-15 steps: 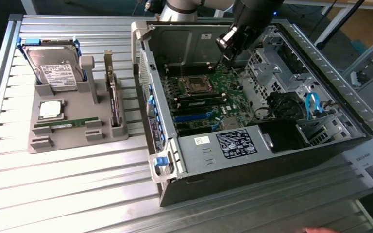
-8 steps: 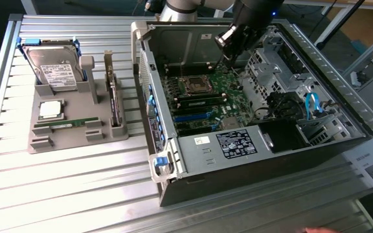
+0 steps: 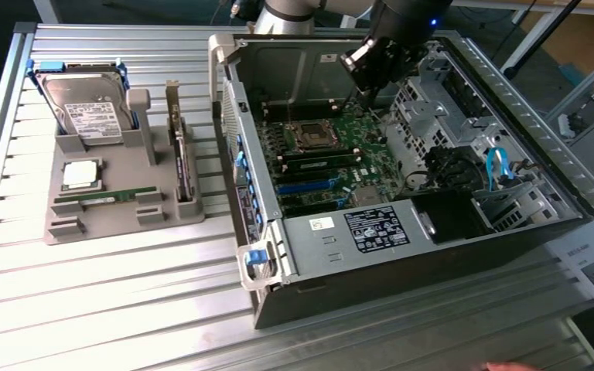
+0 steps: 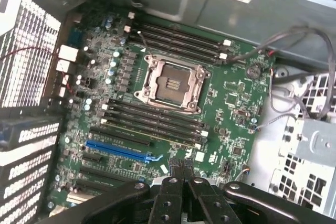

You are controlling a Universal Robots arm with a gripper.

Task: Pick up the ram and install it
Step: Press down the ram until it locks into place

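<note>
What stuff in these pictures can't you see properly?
- Ram, exterior view: it lies sunk in the holder, so its chips are hidden.
- Pincer, wrist view: its body is cut off by the picture's edge. The shut tips show.
- Drive label, exterior view: the print is too small to read.
- Slots, wrist view: too small to tell whether a stick already sits in one.

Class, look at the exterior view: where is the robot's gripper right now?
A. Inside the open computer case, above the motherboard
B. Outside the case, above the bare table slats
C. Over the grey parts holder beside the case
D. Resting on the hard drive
A: the gripper hangs inside the open computer case, above the green motherboard.
</note>
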